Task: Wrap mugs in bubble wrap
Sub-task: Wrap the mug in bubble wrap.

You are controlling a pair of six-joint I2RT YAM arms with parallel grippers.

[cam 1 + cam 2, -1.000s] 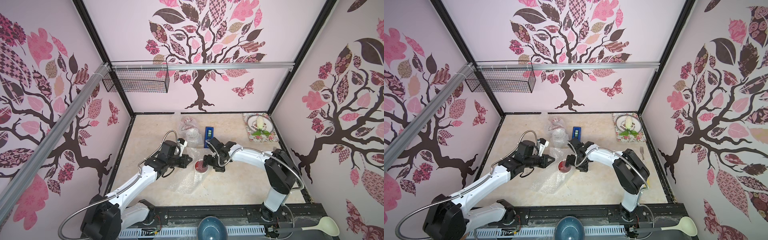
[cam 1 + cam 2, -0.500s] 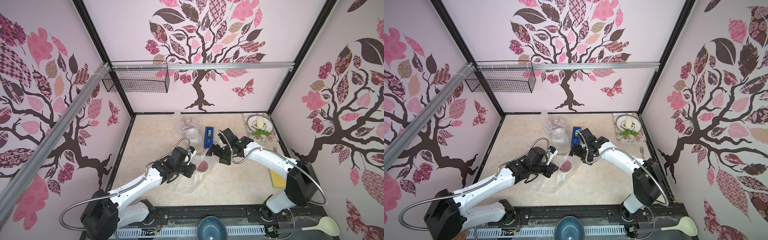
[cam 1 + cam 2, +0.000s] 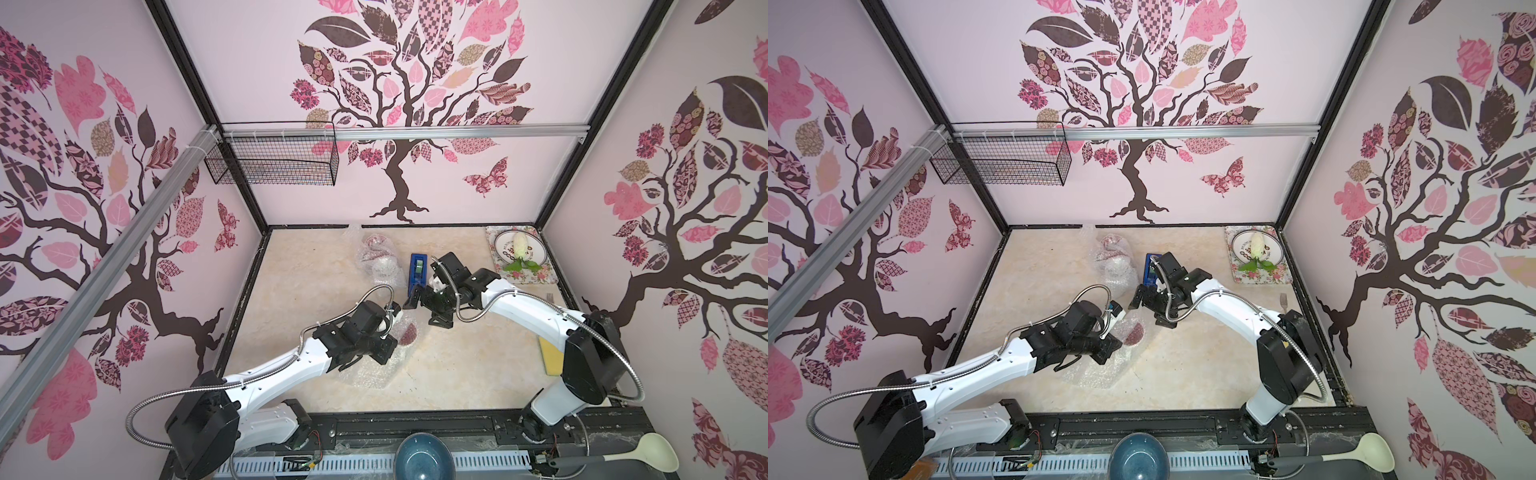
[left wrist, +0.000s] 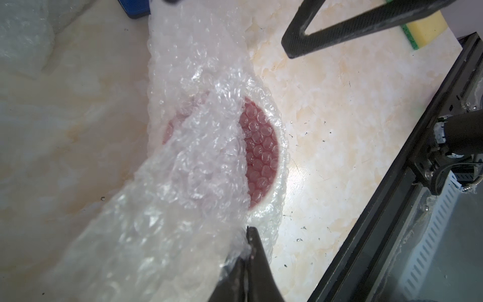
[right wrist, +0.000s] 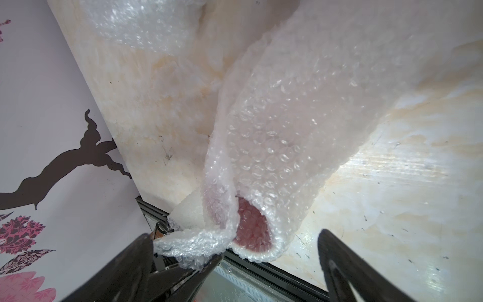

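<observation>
A white mug with a red inside (image 3: 408, 332) (image 3: 1134, 333) lies mid-table under a sheet of bubble wrap (image 3: 365, 376) (image 3: 1090, 376). My left gripper (image 3: 390, 334) (image 3: 1116, 337) is right beside it, shut on a bunched edge of the wrap (image 4: 183, 170); its tips (image 4: 249, 235) sit at the mug's rim (image 4: 281, 167). My right gripper (image 3: 426, 311) (image 3: 1150, 311) (image 5: 235, 251) hangs open just behind the mug, touching nothing. The wrap drapes over the mug's red mouth (image 5: 251, 230). Two bubble-wrapped bundles (image 3: 376, 257) (image 3: 1115, 259) lie at the back.
A blue tape dispenser (image 3: 417, 268) (image 3: 1149, 270) stands beside the right gripper. A floral tray (image 3: 544, 276) with a plate is at the back right, with a fork (image 3: 1283, 301) near it. A yellow sponge (image 3: 548, 357) lies at the right edge, and a blue bowl (image 3: 419, 457) and ladle (image 3: 648, 451) lie in front.
My right gripper has lifted away from the mug, still open, and drawn back toward the tape dispenser. My left gripper has pulled the bubble wrap across the mug's mouth.
</observation>
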